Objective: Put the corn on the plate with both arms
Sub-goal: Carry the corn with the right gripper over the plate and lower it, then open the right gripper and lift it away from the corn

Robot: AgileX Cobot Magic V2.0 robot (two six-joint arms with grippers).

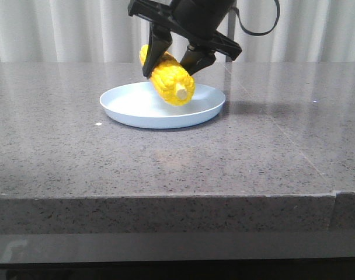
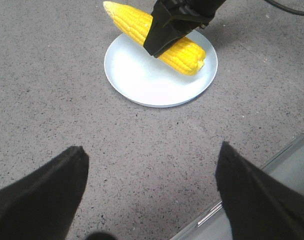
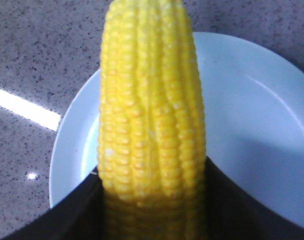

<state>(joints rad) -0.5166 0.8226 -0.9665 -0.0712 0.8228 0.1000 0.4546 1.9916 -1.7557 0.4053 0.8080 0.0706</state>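
The yellow corn (image 1: 169,79) is held tilted over the pale blue plate (image 1: 131,108), its pale stub end low at the plate's middle; I cannot tell if it touches. My right gripper (image 1: 174,61) is shut on the corn from above, one black finger on each side. In the right wrist view the corn (image 3: 149,125) fills the gap of my right gripper (image 3: 152,200), with the plate (image 3: 252,115) beneath. The left wrist view shows the corn (image 2: 184,50), the plate (image 2: 142,75) and my left gripper (image 2: 152,170), open and empty over bare table, well short of the plate. The left gripper is out of the front view.
The grey speckled stone table (image 1: 78,146) reaches to a front edge (image 1: 166,198). A seam runs across its right part (image 1: 294,140). A pale curtain (image 1: 61,29) hangs behind. The table's edge strip (image 2: 272,170) shows by my left gripper.
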